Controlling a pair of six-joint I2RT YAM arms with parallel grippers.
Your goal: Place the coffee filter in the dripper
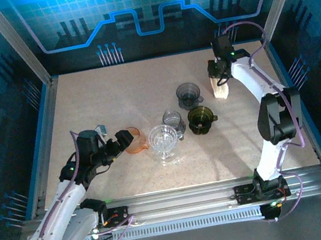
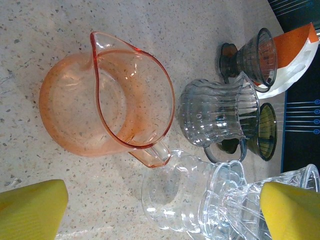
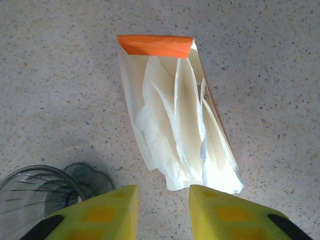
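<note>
A stack of white paper coffee filters (image 3: 175, 110) in a sleeve with an orange end lies on the table, also at the back right (image 1: 221, 88). My right gripper (image 3: 162, 210) is open just short of the filters' loose edges and holds nothing; it hovers over the pack (image 1: 218, 78). Several jugs and drippers stand mid-table: orange (image 1: 132, 140) and small grey (image 1: 173, 119) jugs, a clear dripper on a clear jug, dark green (image 1: 201, 119) and grey (image 1: 189, 95) drippers. My left gripper (image 1: 120, 144) is open beside the orange jug (image 2: 107, 100); its yellow fingers (image 2: 32, 207) flank the clear dripper (image 2: 200, 200).
The grey dripper (image 3: 35, 195) sits close to my right gripper's left finger. Blue walls (image 1: 41, 116) border the speckled table (image 1: 113, 97) on the left, back and right. Bare tabletop lies at the back left and along the front.
</note>
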